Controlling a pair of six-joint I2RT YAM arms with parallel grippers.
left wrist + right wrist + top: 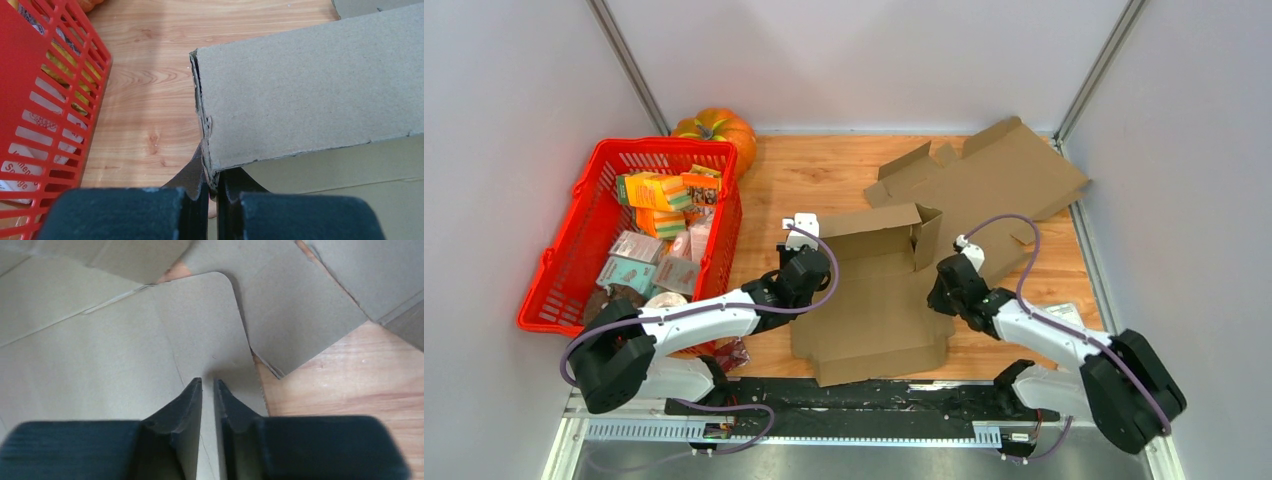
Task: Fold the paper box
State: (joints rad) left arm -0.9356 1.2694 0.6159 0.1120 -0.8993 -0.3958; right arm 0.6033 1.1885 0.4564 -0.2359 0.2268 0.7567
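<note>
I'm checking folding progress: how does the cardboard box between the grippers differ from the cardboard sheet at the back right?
The near box has its back wall folded upright; the far sheet lies nearly flat. The left gripper pinches the near box's wall edge; no gripper holds the far sheet. The near box sits between the arms; the far sheet lies toward the back right corner. Both are plain brown cardboard.

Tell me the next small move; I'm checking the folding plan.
Probably the right end effector should raise the rounded flap beneath it: the left end effector pinches the upright wall at its edge, while that flap looks flat.
</note>
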